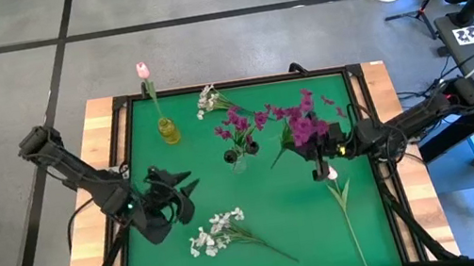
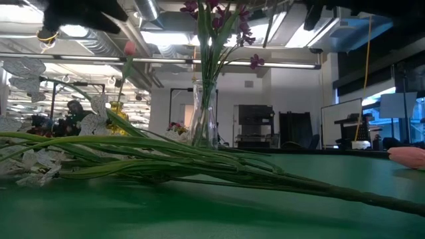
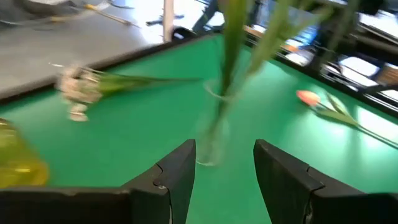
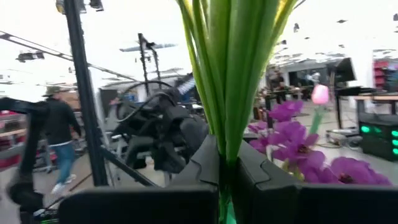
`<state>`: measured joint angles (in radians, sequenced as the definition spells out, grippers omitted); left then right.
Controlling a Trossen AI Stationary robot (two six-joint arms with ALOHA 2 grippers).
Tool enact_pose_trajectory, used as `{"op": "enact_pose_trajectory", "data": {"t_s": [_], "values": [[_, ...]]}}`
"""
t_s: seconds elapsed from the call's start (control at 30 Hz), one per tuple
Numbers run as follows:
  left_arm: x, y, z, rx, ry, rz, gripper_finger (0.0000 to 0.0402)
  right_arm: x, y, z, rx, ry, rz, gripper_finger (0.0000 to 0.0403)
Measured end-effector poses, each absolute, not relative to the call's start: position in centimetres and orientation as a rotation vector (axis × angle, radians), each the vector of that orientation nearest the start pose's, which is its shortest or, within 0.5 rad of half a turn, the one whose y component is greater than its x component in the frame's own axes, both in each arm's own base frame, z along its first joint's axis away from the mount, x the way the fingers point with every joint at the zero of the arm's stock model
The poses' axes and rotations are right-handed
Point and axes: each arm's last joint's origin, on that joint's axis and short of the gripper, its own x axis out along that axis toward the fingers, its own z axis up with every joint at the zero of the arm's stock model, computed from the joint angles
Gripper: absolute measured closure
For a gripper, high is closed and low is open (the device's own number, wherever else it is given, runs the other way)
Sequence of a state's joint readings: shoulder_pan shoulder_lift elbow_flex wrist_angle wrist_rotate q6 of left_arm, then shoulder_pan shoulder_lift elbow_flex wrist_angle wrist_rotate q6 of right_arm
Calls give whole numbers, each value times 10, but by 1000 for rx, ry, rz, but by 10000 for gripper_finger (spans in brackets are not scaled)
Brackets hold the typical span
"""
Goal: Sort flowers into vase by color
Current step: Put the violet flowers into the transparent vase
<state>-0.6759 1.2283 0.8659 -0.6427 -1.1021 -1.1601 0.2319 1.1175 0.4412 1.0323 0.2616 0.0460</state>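
Magenta spray (image 1: 304, 122) is being pinched by the right gripper (image 1: 320, 150) near the tabletop's right edge; the left gripper (image 1: 184, 191) is hovering spread, empty.

In the low view both arms are cut off by the top edge, and the clear vase (image 2: 202, 113) loses its purple blooms there. At the right edge, the pink bud (image 2: 408, 156) is cropped. The left wrist view blurs the vase (image 3: 214, 134) and the white sprig (image 3: 81, 90). In the right wrist view the stems (image 4: 233, 74) run out of frame, and the distant person (image 4: 59, 140) is blurred.
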Motion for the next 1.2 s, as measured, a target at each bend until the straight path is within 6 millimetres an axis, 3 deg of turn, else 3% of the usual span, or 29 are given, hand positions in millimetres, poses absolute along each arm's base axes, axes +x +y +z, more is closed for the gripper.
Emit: {"op": "enact_pose_trajectory", "data": {"t_s": [0.3, 0.5, 0.67, 0.83, 1.0, 1.2], "values": [[213, -112, 216, -312, 274, 396, 244, 228, 30, 262, 90, -366, -76, 394], [221, -102, 216, -299, 161, 226, 244, 244, 20, 247, 59, -393, -124, 392], [221, -90, 218, -253, 131, 225, 244, 256, 11, 245, 14, -451, -115, 394], [210, -76, 219, -245, 112, 203, 244, 274, 7, 248, -31, -443, -70, 394], [185, -64, 217, -259, 38, 191, 244, 294, 8, 239, -80, -343, -65, 394], [158, -52, 211, -318, -118, 153, 244, 302, 9, 232, -98, -318, -70, 394]]}}
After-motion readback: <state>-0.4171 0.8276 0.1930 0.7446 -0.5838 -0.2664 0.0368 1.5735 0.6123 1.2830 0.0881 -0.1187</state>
